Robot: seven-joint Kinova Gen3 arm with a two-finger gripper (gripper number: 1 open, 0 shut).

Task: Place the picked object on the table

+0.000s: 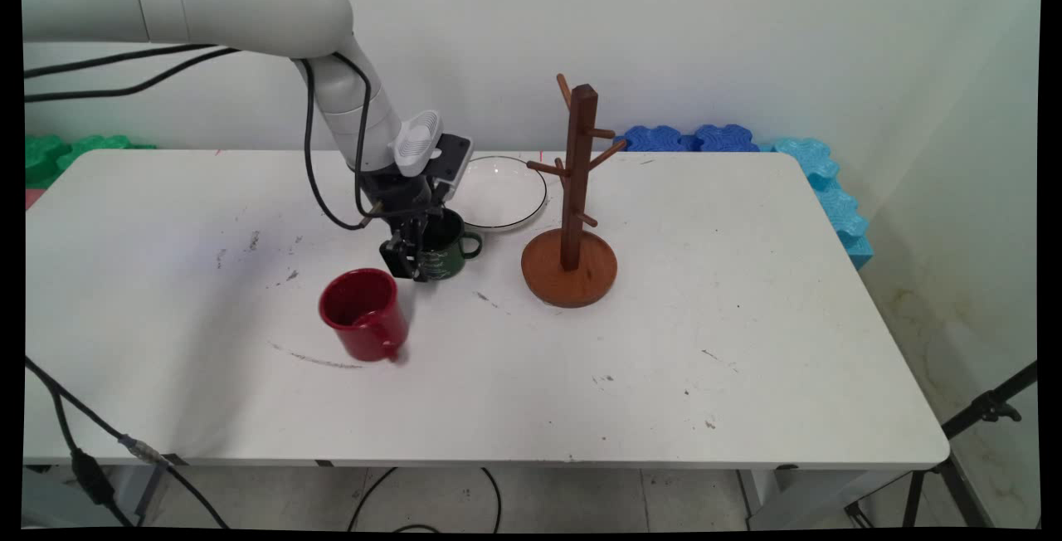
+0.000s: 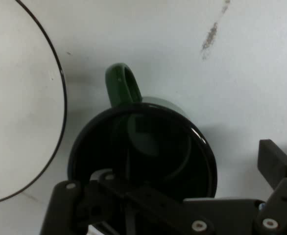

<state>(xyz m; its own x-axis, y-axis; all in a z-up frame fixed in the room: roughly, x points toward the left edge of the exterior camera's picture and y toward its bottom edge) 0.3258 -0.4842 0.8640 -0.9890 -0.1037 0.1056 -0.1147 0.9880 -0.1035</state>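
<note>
**Green mug at the jaws**

Where the arm reaches down in the main view, its jaws (image 1: 412, 263) straddle the green mug's (image 1: 446, 252) rim, upright on the counter (image 1: 664, 342) beside the red mug (image 1: 362, 314), plate (image 1: 500, 192) and wooden mug tree (image 1: 574, 201).

Seen from the hand, one finger sits inside the mug (image 2: 148, 152), the other outside; they are open, not clamping. A one-sided grip could tip it.

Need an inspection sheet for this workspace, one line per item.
Surface: white table, scuffed with dark marks.
Things: green mug upright, handle toward mug tree; red mug in front of it, apart; wooden mug tree, pegs bare; white plate behind green mug.
Clutter: nothing seen.
Hand: hand straddles the green mug's rim, one finger inside, one outside; open, not gripping.
Cables: black cables hang from arm; more at table's front-left corner.
Surroundings: wall; blue foam and green foam blocks; tripod leg.
</note>
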